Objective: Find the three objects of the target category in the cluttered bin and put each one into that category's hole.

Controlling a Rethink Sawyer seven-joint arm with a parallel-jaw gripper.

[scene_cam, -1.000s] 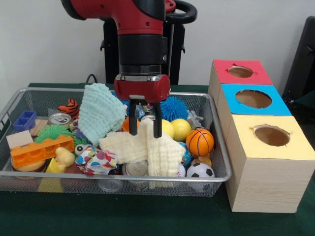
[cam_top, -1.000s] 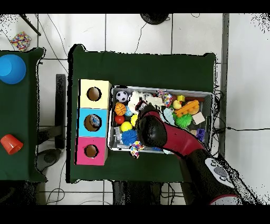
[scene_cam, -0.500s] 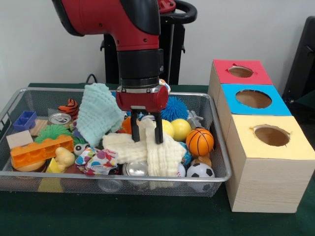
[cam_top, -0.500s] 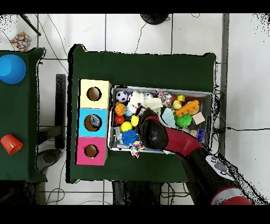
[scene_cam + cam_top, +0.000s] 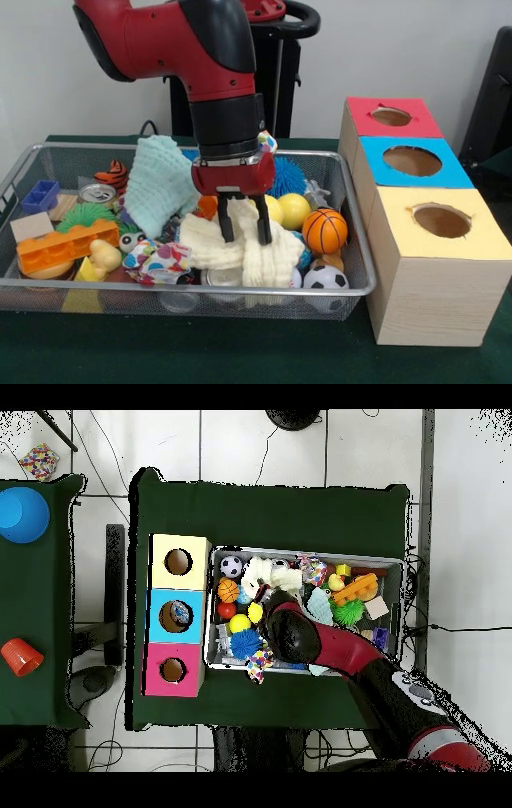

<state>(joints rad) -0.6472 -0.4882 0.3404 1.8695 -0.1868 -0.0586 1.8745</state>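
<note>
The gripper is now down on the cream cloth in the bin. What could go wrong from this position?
1. The open gripper straddles a fold of the cream cloth; it may pinch only a thin layer that slips out.
2. The cloth lies over a can and against the soccer ball, so lifting could drag or roll them.
3. The mint cloth hangs close beside the arm and might snag on it.

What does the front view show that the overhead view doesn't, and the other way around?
Only the front view shows the gripper, fingers open, pressing down on the cream cloth; overhead the arm hides it. Only the overhead view shows the neighbouring table with a blue bowl and a red cup. Both show the wire bin, the basketball, the soccer ball and the three-hole box.
</note>
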